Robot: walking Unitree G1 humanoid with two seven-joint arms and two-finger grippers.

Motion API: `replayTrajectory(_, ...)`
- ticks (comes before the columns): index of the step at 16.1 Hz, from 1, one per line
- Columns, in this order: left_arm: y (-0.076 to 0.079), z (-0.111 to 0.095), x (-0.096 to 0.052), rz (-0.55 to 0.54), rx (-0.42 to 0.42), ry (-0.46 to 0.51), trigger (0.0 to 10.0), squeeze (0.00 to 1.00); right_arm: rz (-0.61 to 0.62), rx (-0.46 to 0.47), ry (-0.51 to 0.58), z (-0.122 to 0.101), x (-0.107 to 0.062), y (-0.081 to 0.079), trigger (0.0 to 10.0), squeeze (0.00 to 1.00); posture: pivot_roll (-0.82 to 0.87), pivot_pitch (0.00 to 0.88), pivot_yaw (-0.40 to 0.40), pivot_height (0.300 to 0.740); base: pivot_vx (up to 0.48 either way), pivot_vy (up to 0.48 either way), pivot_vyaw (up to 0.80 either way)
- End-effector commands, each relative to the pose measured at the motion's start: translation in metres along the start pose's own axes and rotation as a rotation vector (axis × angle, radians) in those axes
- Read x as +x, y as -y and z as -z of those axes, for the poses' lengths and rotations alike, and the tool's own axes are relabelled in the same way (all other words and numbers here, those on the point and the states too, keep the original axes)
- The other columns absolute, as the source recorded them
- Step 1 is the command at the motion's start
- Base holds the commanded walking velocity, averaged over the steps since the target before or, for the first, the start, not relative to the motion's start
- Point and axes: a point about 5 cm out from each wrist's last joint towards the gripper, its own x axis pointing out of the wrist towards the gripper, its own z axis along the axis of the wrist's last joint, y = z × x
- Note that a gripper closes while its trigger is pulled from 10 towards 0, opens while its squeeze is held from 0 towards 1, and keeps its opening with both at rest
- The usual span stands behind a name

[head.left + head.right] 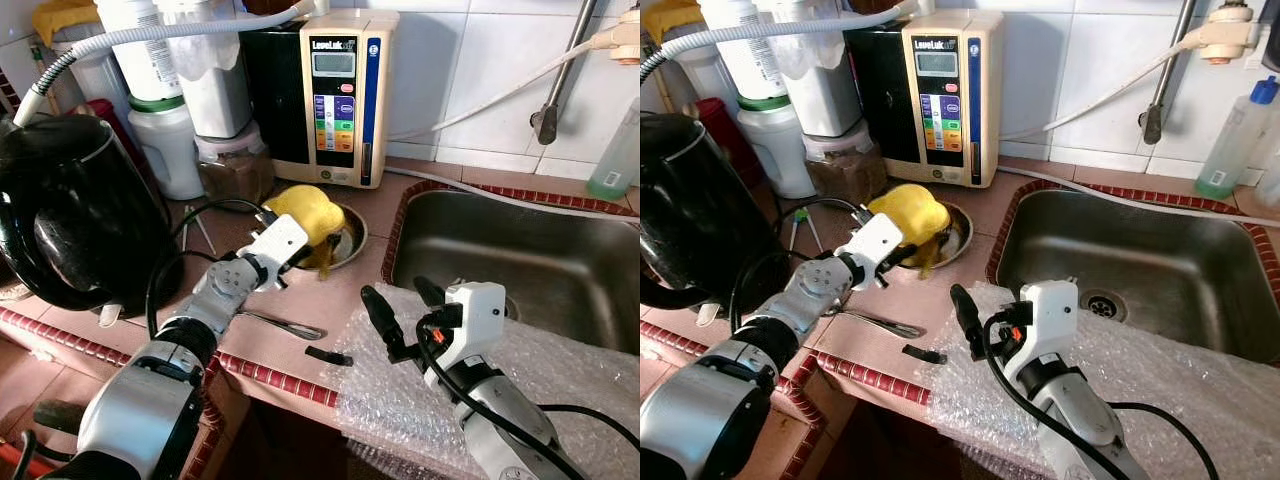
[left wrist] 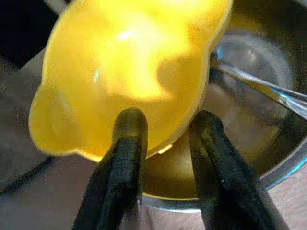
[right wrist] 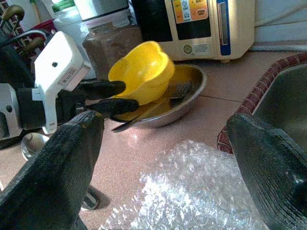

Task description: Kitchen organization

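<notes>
Left gripper [image 3: 112, 96] open around the rim of a yellow bowl [image 3: 143, 71], which rests tilted in a shallow steel dish [image 3: 187, 98] on the counter [image 1: 370, 215], in front of the water machine [image 1: 335, 95]. Fork [image 3: 173, 92] lying in the dish under the bowl. Right gripper [image 1: 403, 315] hanging over bubble wrap [image 1: 560, 380] beside the sink [image 1: 520, 265], fingers spread wide, nothing in them. Black kettle [image 1: 70, 215] off to the left, spoon [image 1: 285, 324] near the counter edge.
</notes>
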Motion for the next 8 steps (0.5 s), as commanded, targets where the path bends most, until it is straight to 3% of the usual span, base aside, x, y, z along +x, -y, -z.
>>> replayTrajectory(1, -0.0088, 0.008, -0.0033, -0.023, 0.012, -0.064, 0.0, 0.0, 0.0, 0.005, 0.01, -0.0014, 0.0027, 0.0004, 10.0, 0.0, -0.05, 0.0, 0.116, 0.74, 0.0, 0.0, 0.0)
replayTrajectory(8, -0.0134, 0.0072, -0.0037, -0.06, 0.017, -0.067, 0.0, 0.0, 0.004, 0.005, 0.017, -0.002, 0.0042, 0.0017, 10.0, 0.0, -0.05, 0.0, 0.116, 0.74, 0.0, 0.0, 0.0)
